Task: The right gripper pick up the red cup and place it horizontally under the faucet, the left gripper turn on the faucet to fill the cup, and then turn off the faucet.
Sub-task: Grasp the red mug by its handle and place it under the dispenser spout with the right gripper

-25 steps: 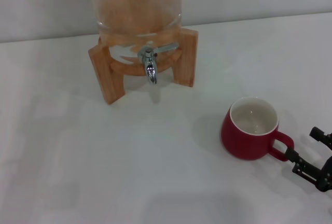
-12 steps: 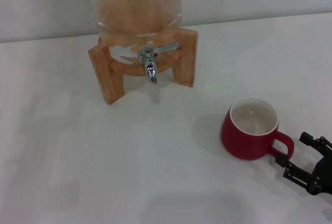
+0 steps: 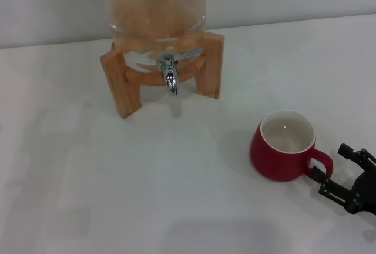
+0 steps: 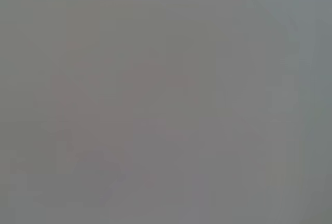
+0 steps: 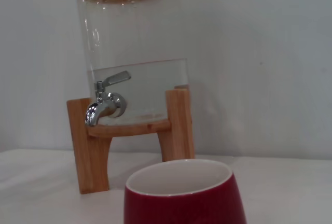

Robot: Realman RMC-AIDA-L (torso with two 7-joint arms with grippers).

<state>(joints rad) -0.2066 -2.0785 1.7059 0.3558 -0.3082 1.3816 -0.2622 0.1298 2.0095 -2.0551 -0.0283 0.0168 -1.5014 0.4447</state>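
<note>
Your right tool sits low at the near right, fingers spread apart, just beside the red cup's handle. The cup stands upright on the white surface. Farther back left, the faucet projects from the glass dispenser on its wooden stand.

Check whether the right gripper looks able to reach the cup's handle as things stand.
Probably yes. The right gripper sits open beside the red cup, its fingers flanking the handle, which points toward it. Nothing lies between them on the table.
</note>
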